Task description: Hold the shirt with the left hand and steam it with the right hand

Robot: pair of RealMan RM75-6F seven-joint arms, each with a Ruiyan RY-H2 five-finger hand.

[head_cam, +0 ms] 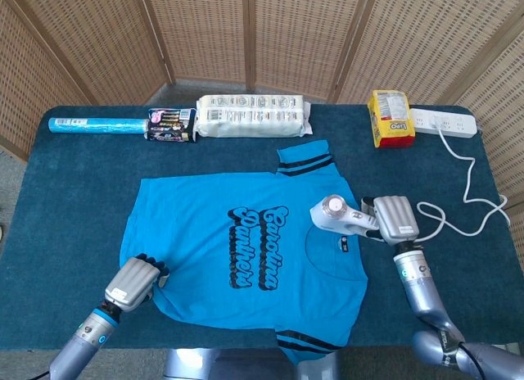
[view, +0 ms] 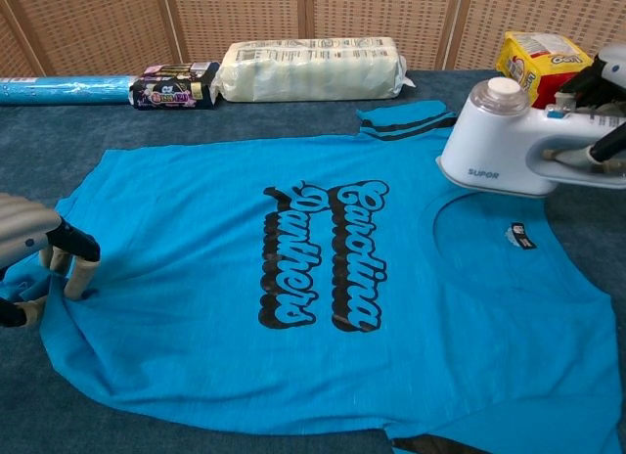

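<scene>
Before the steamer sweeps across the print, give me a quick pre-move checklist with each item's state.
1. Left hand pinches the blue printed T-shirt's hem corner: ok.
2. Right hand grips the white handheld steamer: ok.
3. Steamer head sits over the shirt, near the collar: ok.
4. Steamer touching the fabric or hovering: cannot tell.
5. Steam coming out: cannot tell.
6. White power cord lies off the shirt, right of the hand: ok.
</scene>
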